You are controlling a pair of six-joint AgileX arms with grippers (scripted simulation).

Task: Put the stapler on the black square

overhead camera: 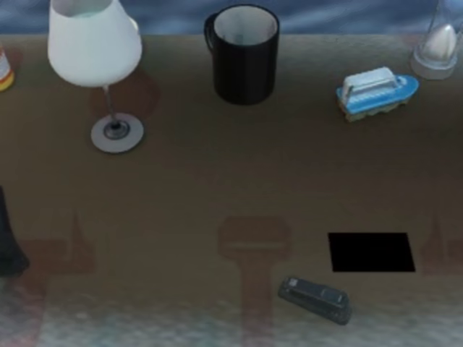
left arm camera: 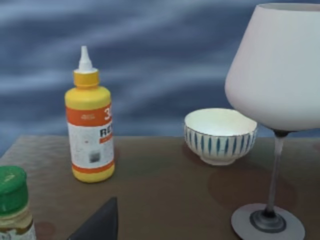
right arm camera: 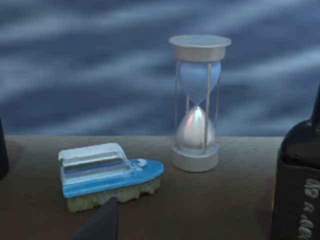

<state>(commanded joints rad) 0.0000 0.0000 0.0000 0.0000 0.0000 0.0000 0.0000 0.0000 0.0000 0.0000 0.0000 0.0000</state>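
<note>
The stapler, small and dark grey-black, lies flat near the table's front edge, right of centre, tilted slightly. The black square is a flat patch just behind it and to its right, with a small gap between them. Neither gripper is near the stapler. My left arm sits parked at the table's left edge. One dark finger of the left gripper shows, with nothing beside it. My right arm is outside the top view. One finger of its gripper shows in front of the brush, holding nothing.
Along the back stand a white wine glass, a tall black mug, a blue-and-white brush and an hourglass. A yellow bottle, a striped bowl, a green-capped jar and a dark bottle stand near the back corners.
</note>
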